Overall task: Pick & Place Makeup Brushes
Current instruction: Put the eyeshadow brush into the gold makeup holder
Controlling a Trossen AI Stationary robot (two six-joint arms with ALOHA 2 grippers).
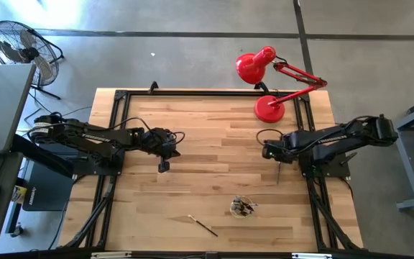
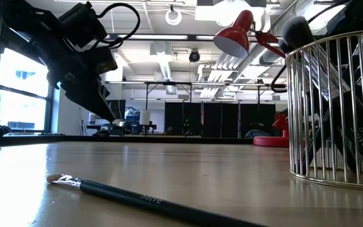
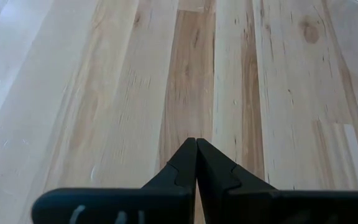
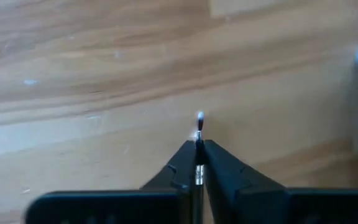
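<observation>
Right gripper (image 4: 199,144), jaws clamping a thin brush (image 4: 199,127) for carrying toward the wire holder (image 1: 243,208); left gripper (image 3: 196,144), jaws together, idling well beyond it.

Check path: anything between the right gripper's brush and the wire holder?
Nothing visible. The right gripper, shut on a brush, hangs over bare table; the wire holder sits nearer the front edge. The loose brush lies beyond it.
</observation>
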